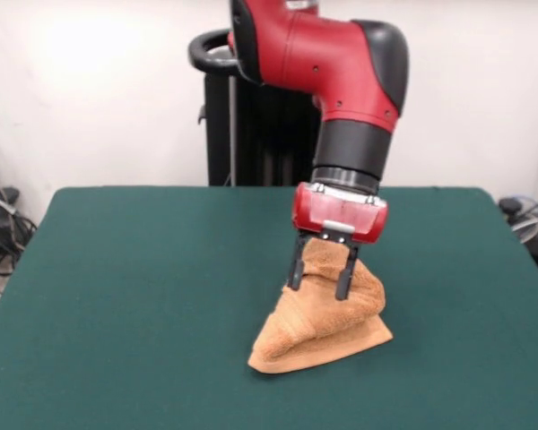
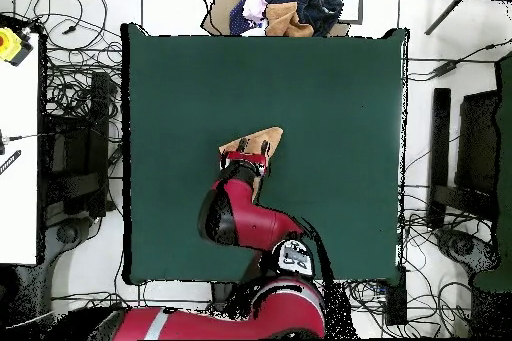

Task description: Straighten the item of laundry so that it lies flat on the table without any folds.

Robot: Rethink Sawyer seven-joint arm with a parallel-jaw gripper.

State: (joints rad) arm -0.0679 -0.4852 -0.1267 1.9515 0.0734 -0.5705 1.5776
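Observation:
The orange-tan towel (image 1: 318, 336) is bunched into a folded, tent-like heap on the green table (image 1: 143, 269), a little right of the middle. Its top is drawn up into a peak between my two black fingers. My gripper (image 1: 321, 279) points down over that peak, its fingers on either side of the raised cloth and closed on it. The towel's lower edge rests on the table. In the overhead view only a corner of the towel (image 2: 264, 139) shows past the arm, on the table (image 2: 340, 107); the gripper (image 2: 245, 161) sits over it.
The black pedestal (image 1: 242, 134) stands behind the table's far edge. A pile of clothes (image 2: 290, 7) lies just beyond the table edge opposite the robot. Cables and stands surround the table on the floor.

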